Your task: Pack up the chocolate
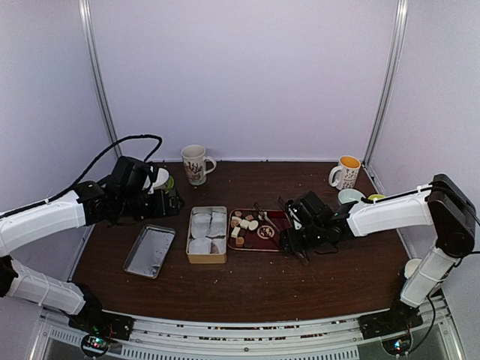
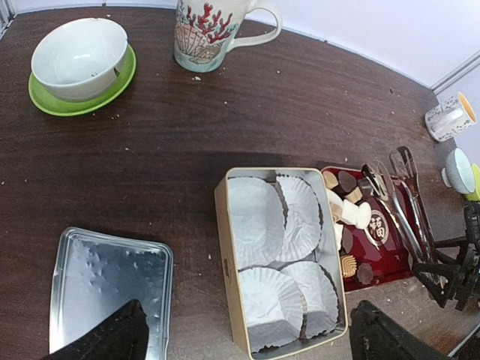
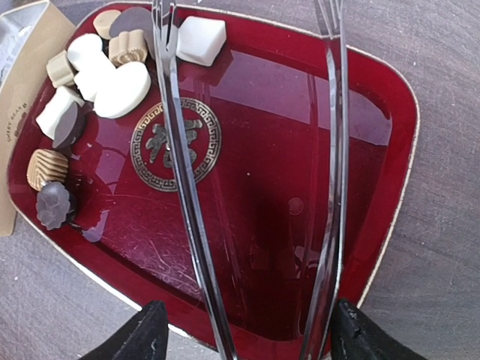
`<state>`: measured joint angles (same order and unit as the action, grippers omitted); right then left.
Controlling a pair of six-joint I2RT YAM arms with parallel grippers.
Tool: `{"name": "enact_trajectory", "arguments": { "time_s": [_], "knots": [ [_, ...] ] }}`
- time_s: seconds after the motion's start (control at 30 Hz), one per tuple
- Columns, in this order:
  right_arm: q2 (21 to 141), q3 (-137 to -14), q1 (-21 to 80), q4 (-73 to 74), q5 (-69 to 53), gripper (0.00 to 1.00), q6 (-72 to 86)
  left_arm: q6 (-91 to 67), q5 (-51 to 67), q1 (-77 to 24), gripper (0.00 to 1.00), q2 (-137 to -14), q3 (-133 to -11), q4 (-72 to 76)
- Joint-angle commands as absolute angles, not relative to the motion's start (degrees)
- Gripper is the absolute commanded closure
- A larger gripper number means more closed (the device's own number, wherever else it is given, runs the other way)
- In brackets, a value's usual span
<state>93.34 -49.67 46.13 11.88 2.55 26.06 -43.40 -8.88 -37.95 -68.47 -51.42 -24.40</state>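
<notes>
The chocolate (image 3: 105, 75) lies in a loose cluster of white, tan and dark brown pieces at the left end of a red tray (image 3: 300, 150); it also shows as chocolate (image 1: 241, 223) and chocolate (image 2: 349, 214). Metal tongs (image 3: 187, 210) lie crosswise on the tray, arms spread. My right gripper (image 3: 251, 334) straddles the tongs' rear end. Its right finger is against one arm and its left finger stands clear of the other. My left gripper (image 2: 251, 341) hangs open and empty to the left of a gold tin (image 2: 225, 255) lined with white paper cups.
The tin's silver lid (image 2: 105, 285) lies flat left of the tin. At the back stand a shell-patterned mug (image 1: 195, 163) and a white bowl on a green saucer (image 2: 79, 60). An orange-lined mug (image 1: 346, 172) and a pale bowl (image 1: 349, 196) stand at the back right.
</notes>
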Motion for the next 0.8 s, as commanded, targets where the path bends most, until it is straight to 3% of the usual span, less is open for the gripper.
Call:
{"name": "enact_trajectory", "arguments": {
  "time_s": [0.0,0.77],
  "knots": [
    [95.2,-51.7,46.2,11.2,4.4,0.29,25.7,-42.2,-11.0,-37.6,0.04,-67.5,-51.3,-22.5],
    [96.3,-50.8,47.7,5.3,11.7,0.5,24.6,-42.4,-13.1,-37.6,0.06,-67.7,-49.6,-23.8]
  ]
}}
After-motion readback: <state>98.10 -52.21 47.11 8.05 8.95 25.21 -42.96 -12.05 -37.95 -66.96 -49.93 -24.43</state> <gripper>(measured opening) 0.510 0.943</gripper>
